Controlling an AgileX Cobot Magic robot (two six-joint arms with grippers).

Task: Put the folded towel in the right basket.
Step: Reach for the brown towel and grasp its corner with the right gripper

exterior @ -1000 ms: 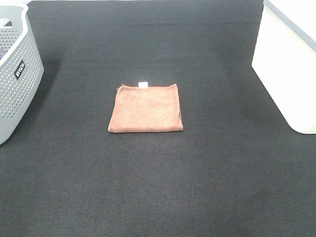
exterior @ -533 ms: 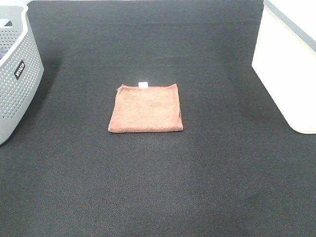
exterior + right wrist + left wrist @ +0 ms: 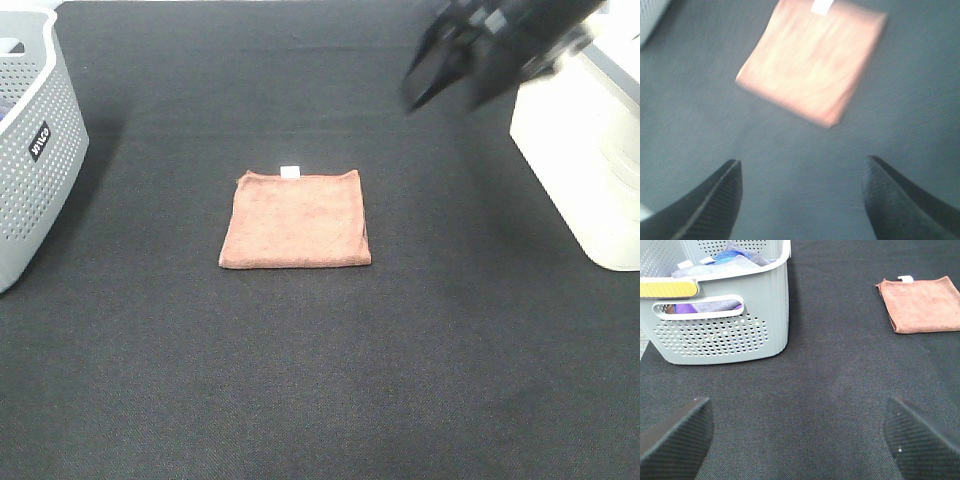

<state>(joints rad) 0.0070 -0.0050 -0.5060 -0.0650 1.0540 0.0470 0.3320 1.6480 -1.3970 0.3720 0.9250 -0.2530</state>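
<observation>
We see the folded towel (image 3: 295,219) lying flat near the middle of the black mat (image 3: 300,380), with its white tag (image 3: 289,171) on the far edge and nothing touching it. Because it lies so low and square, we judge a grasp must come down from above or pinch an edge. Our right gripper (image 3: 440,92) hangs in the air beyond the towel's far right corner, blurred, jaws spread wide and holding nothing. Its wrist view has the towel ahead between the fingers, which suits an approach for the pick. The right basket (image 3: 585,150) stands at the mat's right edge, well apart from the towel. That is this arm's side, which we take as why this arm works. Our left gripper (image 3: 797,407), also wide and empty, sits low near the grey basket (image 3: 35,140).
</observation>
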